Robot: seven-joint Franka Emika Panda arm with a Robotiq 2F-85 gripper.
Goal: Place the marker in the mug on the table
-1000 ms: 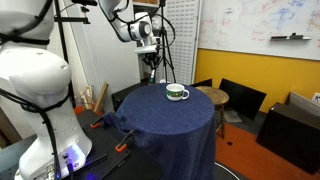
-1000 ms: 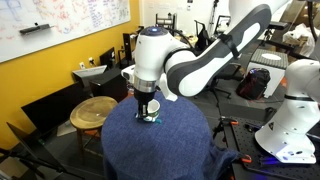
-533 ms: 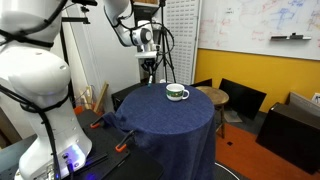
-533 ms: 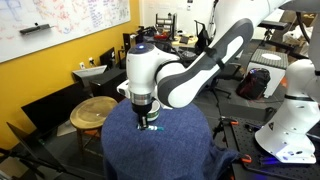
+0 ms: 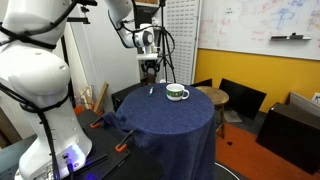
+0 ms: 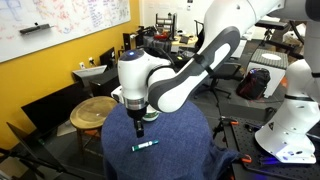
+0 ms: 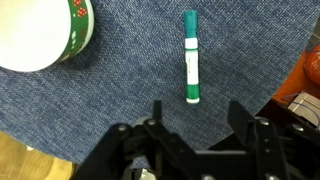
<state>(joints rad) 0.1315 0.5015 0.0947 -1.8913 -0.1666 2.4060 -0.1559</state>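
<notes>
Above the table (image 5: 170,120), hovers with gripper (image 7: 197,113) spread wide and empty over the marker (image 7: 191,57) lying flat near, but apart from, the mug (image 7: 45,35).

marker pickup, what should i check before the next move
1. Marker lies flat on the table, nothing touching it: ok
2. Tool open and empty: ok
3. Marker falls between the open fingers' span in the wrist view: ok
4. Mug upright, apart from the marker: ok
5. Mug empty inside: cannot tell
6. Tool low enough to close on the marker: not ok, it hangs above it in an exterior view
</notes>
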